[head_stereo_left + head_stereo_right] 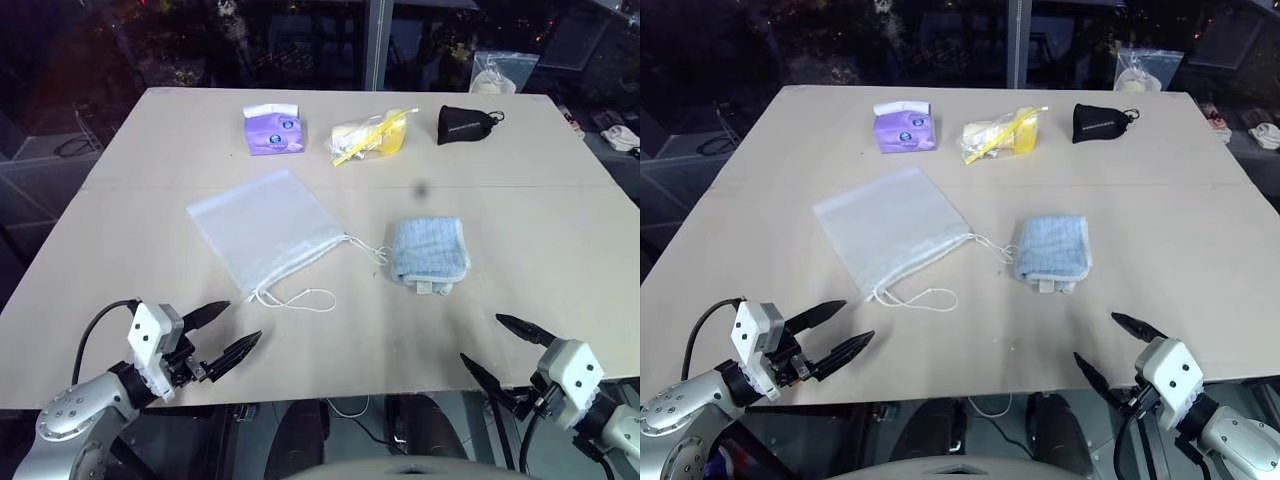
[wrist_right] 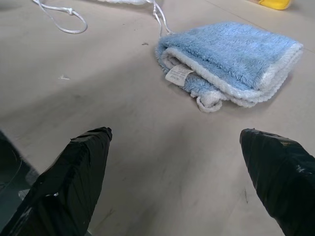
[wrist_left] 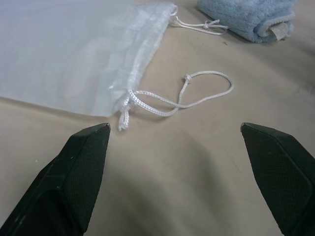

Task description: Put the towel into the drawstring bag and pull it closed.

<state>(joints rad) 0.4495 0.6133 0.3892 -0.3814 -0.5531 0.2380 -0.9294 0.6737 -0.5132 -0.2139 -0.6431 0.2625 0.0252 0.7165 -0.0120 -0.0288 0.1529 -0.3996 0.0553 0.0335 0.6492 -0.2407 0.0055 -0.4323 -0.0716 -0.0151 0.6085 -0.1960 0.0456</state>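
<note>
The folded light blue towel [image 1: 429, 253] lies on the beige table [image 1: 520, 160], right of centre, also close ahead in the right wrist view as the towel [image 2: 231, 61]. To its left the flat white drawstring bag [image 1: 262, 231] rests with its cords [image 1: 300, 297] trailing toward the near edge; one cord reaches toward the towel. My left gripper [image 1: 228, 335] hovers open at the near left edge, short of the cords [image 3: 197, 93]. At the near right edge my right gripper [image 1: 497, 348] is open, short of the towel. Both are empty.
Along the far side sit a purple tissue pack [image 1: 273, 130], a clear plastic bag with yellow contents [image 1: 372, 136] and a small black pouch [image 1: 466, 124]. Another clear bag [image 1: 497, 73] lies beyond the far edge.
</note>
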